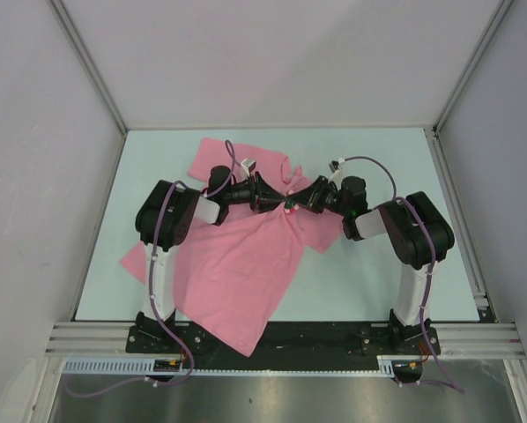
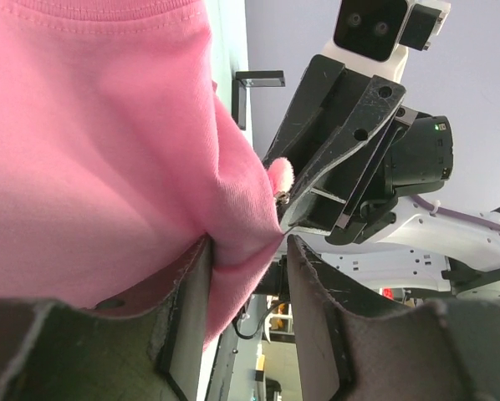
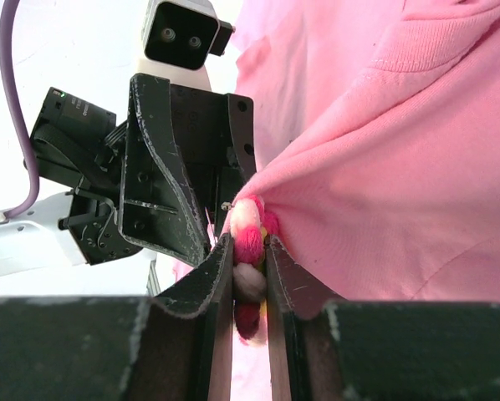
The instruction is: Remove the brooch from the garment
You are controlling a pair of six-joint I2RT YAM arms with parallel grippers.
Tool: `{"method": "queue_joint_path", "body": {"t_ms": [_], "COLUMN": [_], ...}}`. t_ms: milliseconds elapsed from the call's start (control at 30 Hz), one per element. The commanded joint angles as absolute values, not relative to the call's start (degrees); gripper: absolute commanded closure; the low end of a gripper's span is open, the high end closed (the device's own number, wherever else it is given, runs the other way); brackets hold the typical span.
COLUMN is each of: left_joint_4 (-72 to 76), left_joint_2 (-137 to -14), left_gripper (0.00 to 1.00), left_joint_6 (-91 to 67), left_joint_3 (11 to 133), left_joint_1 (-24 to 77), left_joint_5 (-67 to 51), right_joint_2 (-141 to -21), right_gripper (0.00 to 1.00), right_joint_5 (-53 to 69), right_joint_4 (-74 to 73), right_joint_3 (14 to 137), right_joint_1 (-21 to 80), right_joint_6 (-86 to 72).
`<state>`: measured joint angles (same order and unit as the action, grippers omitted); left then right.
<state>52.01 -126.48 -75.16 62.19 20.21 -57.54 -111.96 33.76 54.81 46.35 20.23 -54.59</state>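
Observation:
The pink garment (image 1: 237, 273) lies crumpled on the table, with a part drawn up into a peak between my two grippers. My left gripper (image 1: 277, 203) comes from the left, and its jaws are part open around a fold of the garment (image 2: 108, 150) at their tips (image 2: 248, 251). My right gripper (image 1: 300, 204) faces it from the right and is shut on the brooch (image 3: 248, 219), whose pink, red and white tufts show between its fingers (image 3: 221, 276). The brooch sits at the tip of the stretched cloth (image 3: 400, 167). In the left wrist view a pink petal of the brooch (image 2: 280, 175) shows beside the right gripper (image 2: 334, 142).
The pale green table (image 1: 378, 273) is walled by white panels on the left, back and right. A metal rail (image 1: 281, 337) runs along the near edge by the arm bases. Purple cables loop over both arms. Part of the garment hangs over the near edge (image 1: 246, 339).

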Motion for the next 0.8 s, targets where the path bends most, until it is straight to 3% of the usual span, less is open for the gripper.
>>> {"method": "queue_joint_path", "body": {"t_ms": [0,167,400,667,767], "left_joint_4": [57.48,55.46,45.8,44.65,36.62], "left_joint_2": [-125.24,-125.86,-125.07,-124.54,-122.0], "left_gripper": [0.54,0.56,0.73,0.83,0.86], "left_joint_6": [-76.73,-76.12,-69.79,-68.47,-63.22], "left_joint_3": [62.67,63.72,64.69,64.08,63.72], "left_joint_1": [21.01,21.09,21.36,21.36,21.36], "left_joint_5": [-60.03,-59.59,-58.71,-58.45,-57.05], "right_joint_2": [-112.33,-112.15,-112.59,-112.59,-111.98], "right_gripper": [1.0,1.0,1.0,1.0,1.0], "right_joint_5": [34.89,35.16,35.07,35.16,33.93], "right_joint_4": [58.45,58.01,60.11,59.68,58.89], "right_joint_3": [46.32,46.23,46.32,46.06,45.7], "right_joint_1": [20.92,21.27,21.8,21.71,21.1], "right_joint_6": [-55.02,-54.23,-54.93,-54.93,-54.85]}}
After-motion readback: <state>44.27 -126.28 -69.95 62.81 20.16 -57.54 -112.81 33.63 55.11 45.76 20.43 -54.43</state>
